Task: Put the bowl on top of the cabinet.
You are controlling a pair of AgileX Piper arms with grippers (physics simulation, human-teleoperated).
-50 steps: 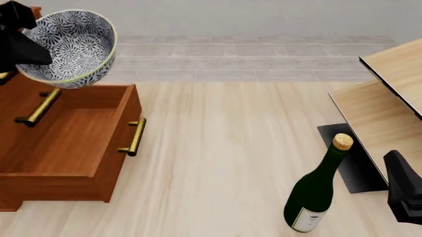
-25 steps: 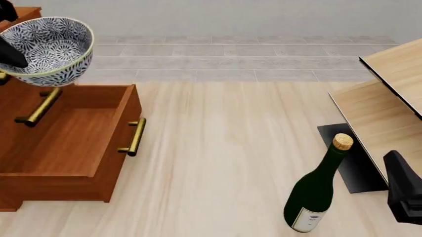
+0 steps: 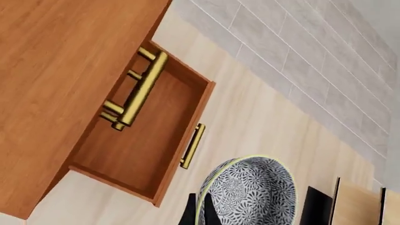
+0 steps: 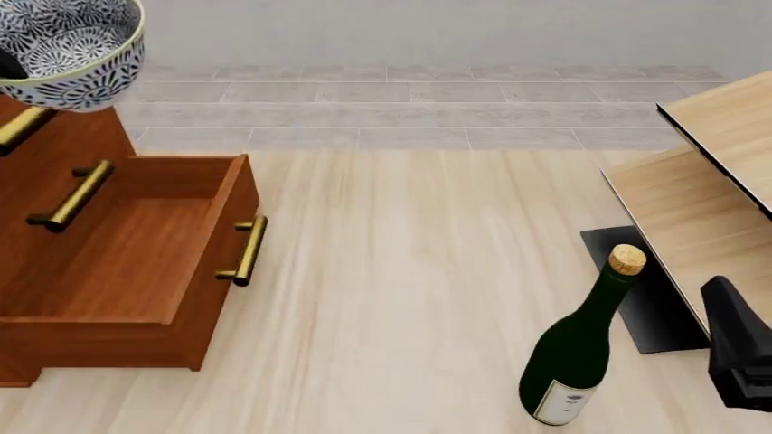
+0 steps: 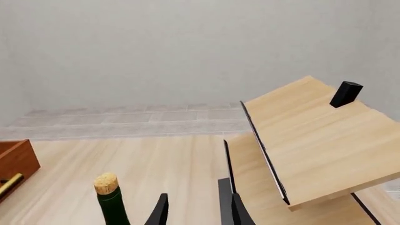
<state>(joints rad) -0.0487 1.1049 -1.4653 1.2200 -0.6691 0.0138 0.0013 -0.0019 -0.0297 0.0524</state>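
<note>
The bowl [image 4: 67, 50], grey-white with dense dark floral speckling inside and out, hangs at ten o'clock over the reddish-brown cabinet [image 4: 72, 262]. The left gripper [image 3: 198, 216] pinches its rim; the right gripper [image 5: 194, 208] stands unclenched, holding nothing.

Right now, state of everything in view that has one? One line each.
bowl: upright, held in the air over the cabinet's top, not set down.
cabinet: one drawer pulled open, nothing in it.
bottle: standing upright, corked.
left gripper: closed on the bowl's rim.
right gripper: fingers apart, holding nothing, beside the bottle.
pale wood furniture: on the table, its boards slanting.
</note>
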